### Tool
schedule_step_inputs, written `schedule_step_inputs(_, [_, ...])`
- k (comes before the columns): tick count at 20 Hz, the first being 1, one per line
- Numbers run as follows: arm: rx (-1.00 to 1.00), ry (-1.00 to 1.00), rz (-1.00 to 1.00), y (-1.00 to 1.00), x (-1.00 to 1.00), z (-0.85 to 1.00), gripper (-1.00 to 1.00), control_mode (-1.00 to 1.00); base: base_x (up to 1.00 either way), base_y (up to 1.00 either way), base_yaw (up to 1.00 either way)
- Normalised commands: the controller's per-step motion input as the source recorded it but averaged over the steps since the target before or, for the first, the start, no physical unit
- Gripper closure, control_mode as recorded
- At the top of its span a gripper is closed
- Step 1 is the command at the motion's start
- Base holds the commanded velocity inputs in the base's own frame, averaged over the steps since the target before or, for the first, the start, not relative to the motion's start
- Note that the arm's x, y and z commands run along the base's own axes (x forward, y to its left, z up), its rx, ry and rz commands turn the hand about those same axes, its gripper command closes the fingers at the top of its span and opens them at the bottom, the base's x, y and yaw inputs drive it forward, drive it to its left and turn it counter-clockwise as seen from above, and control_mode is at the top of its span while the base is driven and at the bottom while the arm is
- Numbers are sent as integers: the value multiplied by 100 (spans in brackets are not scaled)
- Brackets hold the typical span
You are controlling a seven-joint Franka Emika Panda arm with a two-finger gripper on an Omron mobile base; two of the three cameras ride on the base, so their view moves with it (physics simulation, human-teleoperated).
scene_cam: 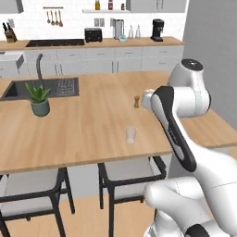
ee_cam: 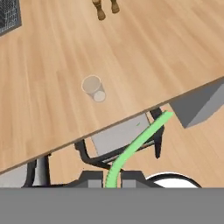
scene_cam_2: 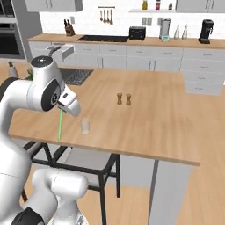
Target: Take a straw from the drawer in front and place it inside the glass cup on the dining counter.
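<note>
My gripper (scene_cam_2: 61, 110) is shut on the bright-green straw (scene_cam_2: 59, 127), which hangs almost straight down from it. In the hand view the straw (ee_cam: 138, 142) runs from between the fingertips out over a stool, just off the near edge of the dining counter (ee_cam: 153, 52). The glass cup (scene_cam_2: 85, 126) stands upright on the counter close to that edge, a little right of the straw. The hand view has the cup (ee_cam: 93, 88) up and left of the straw, apart from it. The cup (scene_cam: 131, 134) also stands left of my arm. The drawer (scene_cam_2: 65, 52) is pulled open in the far cabinets.
Two brown shakers (scene_cam_2: 124, 99) stand mid-counter beyond the cup. A potted plant (scene_cam: 39, 99) sits beside the dark sink (scene_cam: 41, 88) and faucet at the left. Dark stools (scene_cam: 129, 173) are tucked under the counter's near edge. A grey wall (scene_cam: 213, 51) rises at the right.
</note>
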Motion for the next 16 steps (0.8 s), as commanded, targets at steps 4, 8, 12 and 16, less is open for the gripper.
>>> schedule_step_inputs(4, [0,0,0,0,0,0,100,100,100,0,-15])
schedule_step_inputs(8, [0,0,0,0,0,0,100,100,94,0,-25])
schedule_step_inputs(12, [5,0,-5,0,10,18,100,-100,29,0,-11])
schedule_step_inputs(16, [23,-11,1,-16,0,53,100,-100,0,0,0])
